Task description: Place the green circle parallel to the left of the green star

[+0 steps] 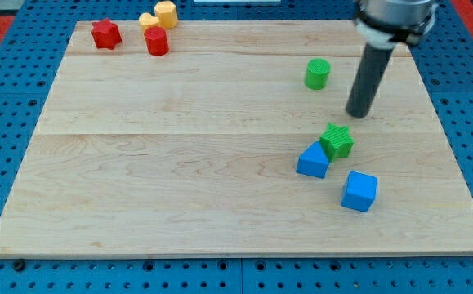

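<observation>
The green circle stands on the wooden board in the upper right part of the view. The green star lies lower, right of centre, touching a blue triangular block at its lower left. My tip is on the board to the right of and below the green circle, and just above and right of the green star, touching neither.
A blue cube lies below the star. At the view's top left are a red star, a red cylinder, a yellow heart and a yellow hexagon. The board's edge borders blue pegboard.
</observation>
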Controlling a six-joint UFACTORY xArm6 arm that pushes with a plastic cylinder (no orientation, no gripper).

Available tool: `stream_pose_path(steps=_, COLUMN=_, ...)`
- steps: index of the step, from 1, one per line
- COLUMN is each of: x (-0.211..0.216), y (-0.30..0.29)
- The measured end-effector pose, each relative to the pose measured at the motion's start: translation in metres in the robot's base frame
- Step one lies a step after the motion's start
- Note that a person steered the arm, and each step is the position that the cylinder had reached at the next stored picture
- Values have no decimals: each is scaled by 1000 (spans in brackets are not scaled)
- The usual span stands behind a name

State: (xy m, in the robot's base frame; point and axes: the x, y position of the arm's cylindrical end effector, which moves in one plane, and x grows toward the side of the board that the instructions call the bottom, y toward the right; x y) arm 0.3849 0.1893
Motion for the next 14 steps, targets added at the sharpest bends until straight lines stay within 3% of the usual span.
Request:
stream_pose_path(steps=1, x=-64, y=-8)
stream_pose_path(steps=2, x=-94, y=-31)
stream_pose_path(steps=3, x=-79, y=-107)
stream_pose_path(steps=4, x=-44, y=-123)
stream_pose_path(steps=5, x=-98, y=-116)
stream_pose_path(steps=6, x=-95, y=-55)
stream_pose_path(steps=8, x=-21, y=-93)
stream_pose_path(steps=12, x=108, y=-65)
stream_pose_path(steps=14, x=59, y=-49)
